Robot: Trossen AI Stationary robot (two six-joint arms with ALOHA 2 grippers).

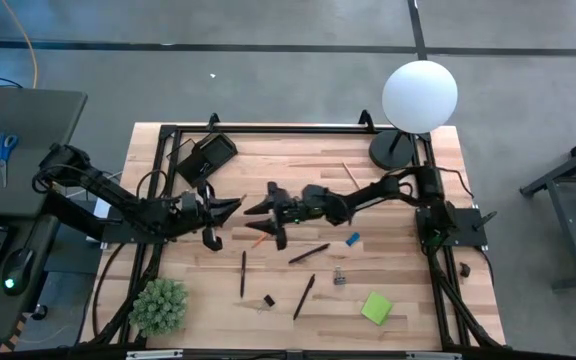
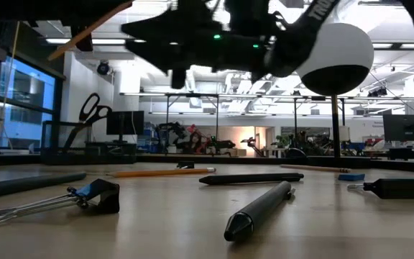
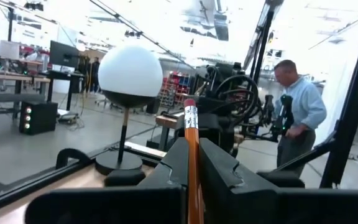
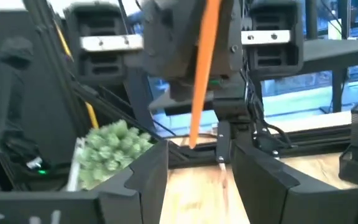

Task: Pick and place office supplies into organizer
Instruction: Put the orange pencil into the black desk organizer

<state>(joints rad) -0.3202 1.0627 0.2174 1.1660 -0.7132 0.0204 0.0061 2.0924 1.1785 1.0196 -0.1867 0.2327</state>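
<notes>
My left gripper (image 1: 236, 206) is raised over the table's middle, shut on an orange pencil (image 3: 190, 124). That pencil slants steeply in the right wrist view (image 4: 202, 74) and shows high up in the low view (image 2: 92, 29). My right gripper (image 1: 263, 218) faces it, open, with its fingertips (image 4: 157, 158) just short of the pencil's lower end. The black organizer (image 1: 208, 155) sits at the table's far left. Another orange pencil (image 1: 260, 240), black pens (image 1: 308, 252), binder clips (image 1: 339, 275), a blue eraser (image 1: 352, 240) and a green sticky-note pad (image 1: 376, 307) lie flat on the wood. My left gripper pinches the pencil's shaft (image 3: 191, 163) between its two fingers. The eraser end (image 3: 189, 104) sticks out past the fingertips. The pencil is tilted and lifted clear of the table.
A white globe lamp (image 1: 418, 95) stands on its round base (image 1: 393, 150) at the far right. A green spiky plant (image 1: 158, 305) sits at the near left. A wooden pencil (image 1: 349, 173) lies near the lamp. A person (image 3: 300, 106) stands beyond the table.
</notes>
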